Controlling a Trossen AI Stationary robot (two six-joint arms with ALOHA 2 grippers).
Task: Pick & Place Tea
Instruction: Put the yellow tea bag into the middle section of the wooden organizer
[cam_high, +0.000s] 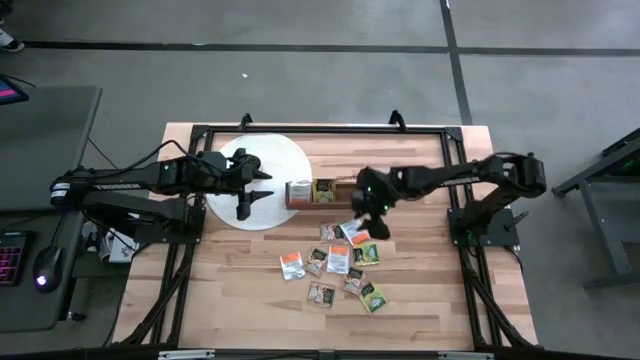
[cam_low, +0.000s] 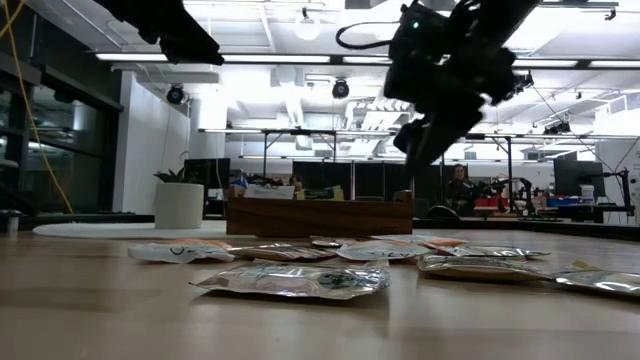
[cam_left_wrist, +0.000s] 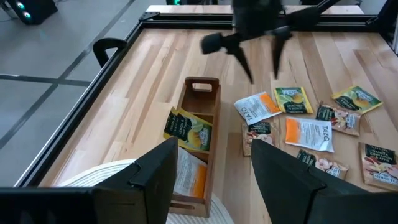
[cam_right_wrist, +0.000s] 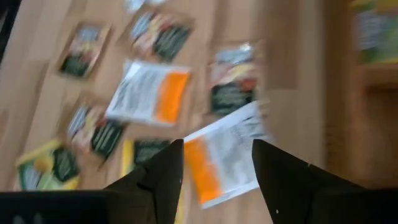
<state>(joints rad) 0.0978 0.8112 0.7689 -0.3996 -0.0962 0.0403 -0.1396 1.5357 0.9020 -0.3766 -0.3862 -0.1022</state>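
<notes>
Several small flat tea sachets (cam_high: 340, 262), orange-and-white, green-and-yellow and brownish, lie flat on the table, near of the long brown wooden box (cam_high: 320, 190). In the box (cam_left_wrist: 200, 143), a green-and-yellow sachet (cam_left_wrist: 186, 127) leans in the middle compartment and an orange-and-white one (cam_left_wrist: 186, 175) in the compartment nearest the disc. My right gripper (cam_high: 372, 222) hangs open and empty above the sachets closest to the box; its wrist view shows an orange-and-white sachet (cam_right_wrist: 224, 158) below the fingers (cam_right_wrist: 217, 163). My left gripper (cam_high: 258, 190) is open and empty above the white disc (cam_high: 275, 160).
The white round disc (cam_left_wrist: 93, 177) lies on the table at the box's left end. A black frame (cam_high: 320, 128) runs along the table's far edge and down both sides. Bare wood shows near of the sachets (cam_low: 300, 280) and on the table's left and right.
</notes>
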